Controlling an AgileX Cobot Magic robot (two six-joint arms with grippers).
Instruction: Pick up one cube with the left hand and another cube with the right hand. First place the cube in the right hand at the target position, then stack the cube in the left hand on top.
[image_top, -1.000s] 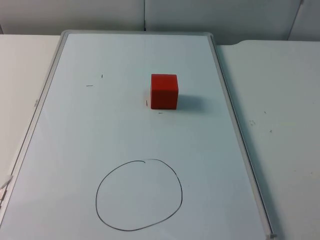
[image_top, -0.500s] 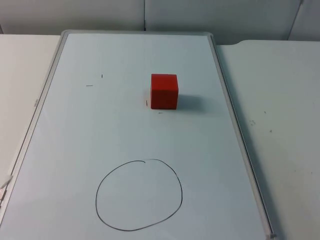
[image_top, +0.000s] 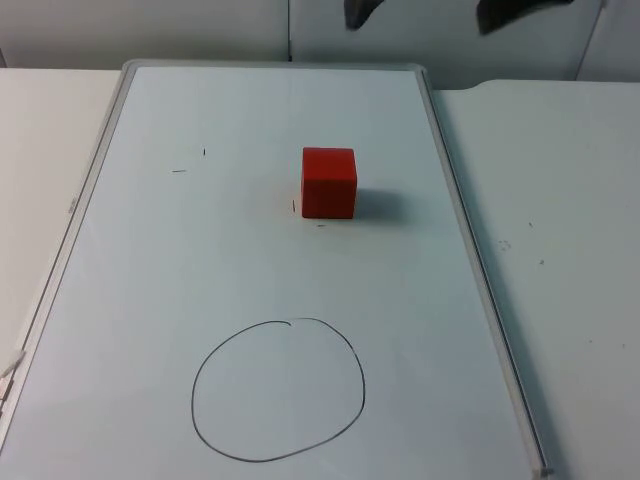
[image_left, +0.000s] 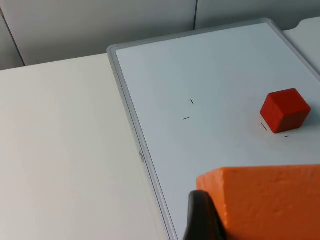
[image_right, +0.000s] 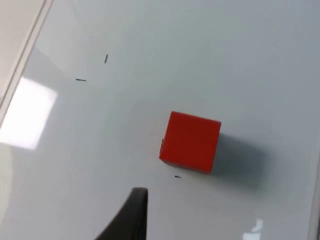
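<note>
A red cube (image_top: 329, 182) sits on the whiteboard (image_top: 150, 250), behind a hand-drawn circle (image_top: 278, 390). My right gripper (image_top: 430, 12) comes in at the far edge of the top view, high above and behind the red cube, open with its two dark fingers apart. From the right wrist, the red cube (image_right: 190, 142) lies ahead of a black fingertip (image_right: 134, 210), untouched. My left gripper is shut on an orange cube (image_left: 270, 200), with one black finger (image_left: 200, 217) pressed against its side. From the left wrist, the red cube (image_left: 284, 110) lies farther off on the board.
The whiteboard's grey frame (image_top: 470, 260) runs along both long sides. White table top (image_top: 570, 220) lies to the right and left of it. A few short pen marks (image_top: 190, 162) dot the board's far left. The grey partition wall (image_top: 200, 30) stands behind.
Black parts of my right gripper have come into the top view at its far edge. The red cube has not moved.
</note>
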